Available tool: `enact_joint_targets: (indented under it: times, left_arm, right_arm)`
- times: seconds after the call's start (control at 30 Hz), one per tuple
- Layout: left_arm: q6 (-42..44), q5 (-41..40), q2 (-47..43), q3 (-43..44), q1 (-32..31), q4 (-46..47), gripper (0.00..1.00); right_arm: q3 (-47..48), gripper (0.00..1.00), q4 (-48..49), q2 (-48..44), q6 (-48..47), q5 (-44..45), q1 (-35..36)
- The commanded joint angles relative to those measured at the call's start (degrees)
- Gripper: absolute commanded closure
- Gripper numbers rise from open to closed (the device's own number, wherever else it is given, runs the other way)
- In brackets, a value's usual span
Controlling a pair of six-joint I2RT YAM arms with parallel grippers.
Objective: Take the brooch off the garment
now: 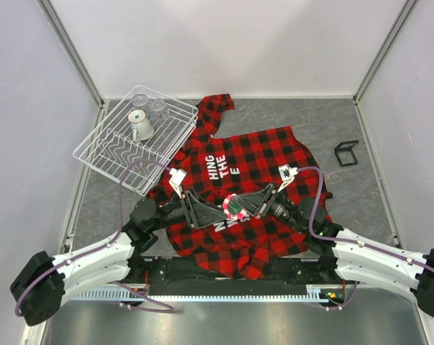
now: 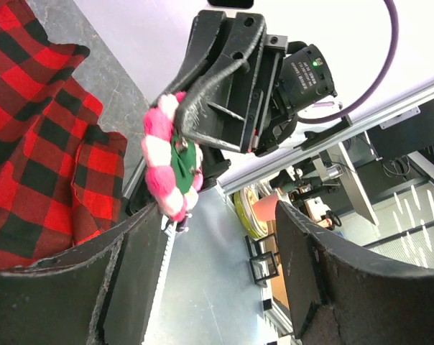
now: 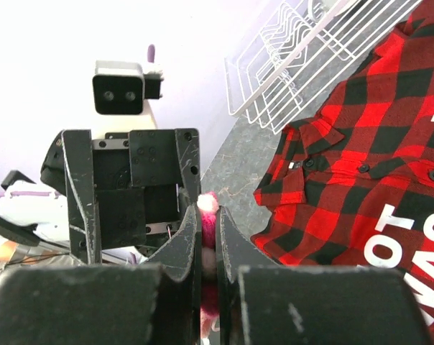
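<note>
Rack: a wire dish rack (image 1: 109, 154) stands at the far left, its right corner lying over the shoulder of the garment (image 1: 260, 154); a strip of grey table (image 1: 375, 194) lies free on its near side.
Left fingers: the left fingers (image 2: 131, 273) are spread wide and hold nothing, their tips just beside the brooch (image 1: 236, 208).
Brooch: over the garment's middle, by the white lettering, pinched from the right; whether its pin still catches cloth is hard to tell.
Right fingers: the right fingers (image 3: 185, 244) are clamped on the brooch, with pink showing between the tips.
Garment edges: the near hem reaches the arm bases.
Right side: bare table separates the sleeve from a small black frame (image 1: 340, 157) near the wall.
</note>
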Motion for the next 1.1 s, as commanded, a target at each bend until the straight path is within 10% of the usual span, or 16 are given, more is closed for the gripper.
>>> enact_joint_targets:
  times: [0.0,1.07]
  left_arm:
    - [1.3,-4.4,-6.3,-3.5,0.3,-1.6,0.29]
    - [-3.9,-2.3,5.3,-1.8,1.1,13.9,0.4]
  right_arm:
    - [-1.2,1.0,3.2,-0.8,3.0,2.1,0.1]
    - [-1.9,1.0,10.6,1.7,9.5,-2.0,0.1]
